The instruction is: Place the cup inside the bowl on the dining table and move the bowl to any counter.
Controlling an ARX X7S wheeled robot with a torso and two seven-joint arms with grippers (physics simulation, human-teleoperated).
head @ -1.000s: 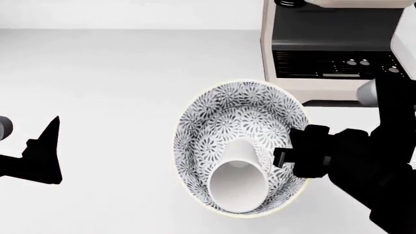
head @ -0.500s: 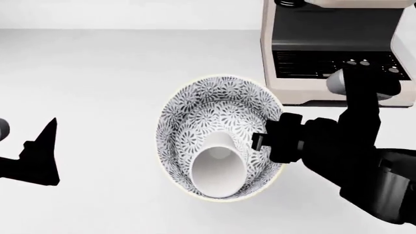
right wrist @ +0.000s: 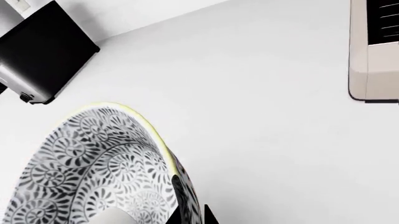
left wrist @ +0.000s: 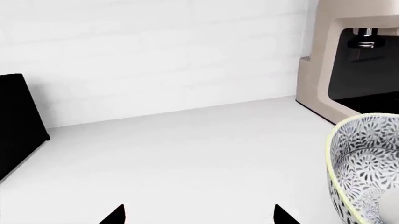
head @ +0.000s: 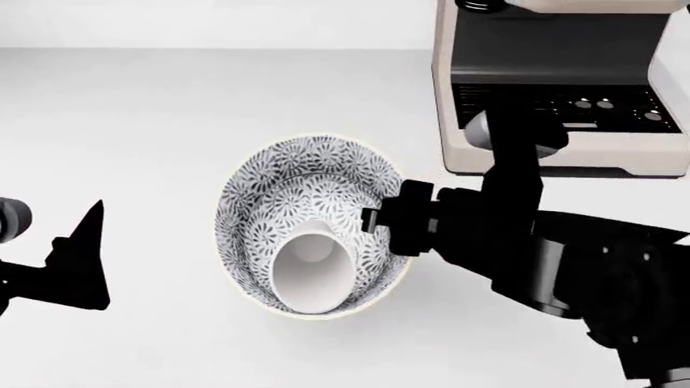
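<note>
The cup [head: 312, 279] is already lodged inside the bowl [head: 313, 222]. The bowl's rim is pinched by the right gripper [head: 372, 220] above the counter [head: 161, 121], near a coffee machine [head: 555, 89]. Only set-down appears left. The left gripper [head: 92, 259] is spread, empty.

view: left wrist | surface: smooth pale grey-white worktop [left wrist: 187, 154] is running back to a white tiled wall [left wrist: 156, 51] | bowl: round black-and-white floral bowl with pale yellow rim [left wrist: 361, 163] is showing partly at the frame edge | beside it: beige-and-black coffee machine [left wrist: 337, 70] is standing | far side: flat black object [left wrist: 18, 121] is sitting | left gripper [left wrist: 198, 215]: two dark fingertips are showing apart
</note>
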